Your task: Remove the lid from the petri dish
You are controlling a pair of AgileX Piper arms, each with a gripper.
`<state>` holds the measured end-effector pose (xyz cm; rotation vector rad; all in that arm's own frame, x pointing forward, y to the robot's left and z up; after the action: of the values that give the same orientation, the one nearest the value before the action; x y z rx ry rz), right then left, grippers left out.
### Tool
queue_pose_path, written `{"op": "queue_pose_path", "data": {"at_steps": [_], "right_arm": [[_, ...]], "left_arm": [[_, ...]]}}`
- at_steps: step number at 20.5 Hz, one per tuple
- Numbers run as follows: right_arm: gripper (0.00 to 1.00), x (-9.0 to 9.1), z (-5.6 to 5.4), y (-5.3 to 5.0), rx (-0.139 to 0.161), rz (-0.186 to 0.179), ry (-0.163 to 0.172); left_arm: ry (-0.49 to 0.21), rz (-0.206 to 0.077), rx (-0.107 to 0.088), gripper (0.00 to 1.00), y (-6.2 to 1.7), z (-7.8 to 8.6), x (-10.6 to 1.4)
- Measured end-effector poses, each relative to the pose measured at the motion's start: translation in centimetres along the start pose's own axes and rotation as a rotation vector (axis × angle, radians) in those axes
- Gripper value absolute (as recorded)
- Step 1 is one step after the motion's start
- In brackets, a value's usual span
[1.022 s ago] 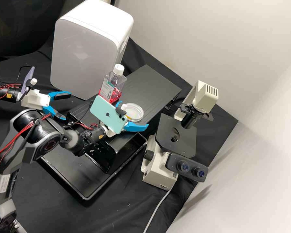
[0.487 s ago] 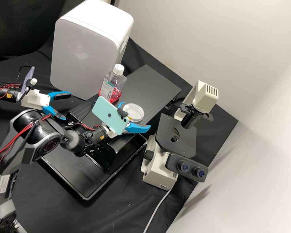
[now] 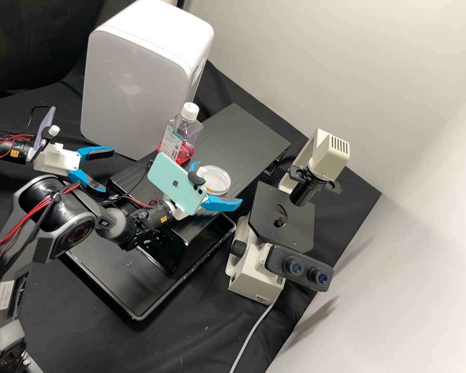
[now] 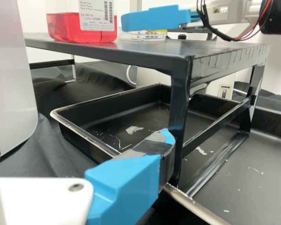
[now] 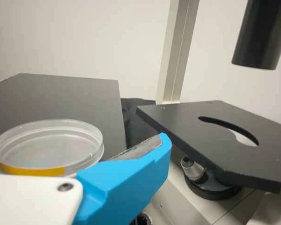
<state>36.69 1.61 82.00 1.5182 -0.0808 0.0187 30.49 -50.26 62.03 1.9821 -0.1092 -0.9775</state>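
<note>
Blue right claw (image 3: 217, 183) has edged forward around petri dish (image 5: 48, 145).

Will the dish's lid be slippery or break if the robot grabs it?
The lid looks like thin, clear plastic: probably light and stiff, though a hard squeeze might crack it. Its smooth, shallow rim could slip.

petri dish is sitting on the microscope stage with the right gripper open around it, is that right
No. The petri dish rests on the raised black shelf, not on the microscope stage, which stands beside it, as the high view shows. The right gripper is open around it.
</note>
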Motion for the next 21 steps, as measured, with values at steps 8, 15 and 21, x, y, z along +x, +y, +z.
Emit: {"op": "queue_pose_path", "data": {"at_steps": [8,15,21], "right_arm": [[0.0,-0.03,-0.1,0.11,0.0,0.003,0.003],[0.0,-0.03,-0.1,0.11,0.0,0.003,0.003],[0.0,-0.03,-0.1,0.11,0.0,0.003,0.003]], "left_arm": [[0.0,0.0,0.0,1.0,0.0,0.0,0.0],[0.0,0.0,0.0,1.0,0.0,0.0,0.0],[0.0,0.0,0.0,1.0,0.0,0.0,0.0]]}}
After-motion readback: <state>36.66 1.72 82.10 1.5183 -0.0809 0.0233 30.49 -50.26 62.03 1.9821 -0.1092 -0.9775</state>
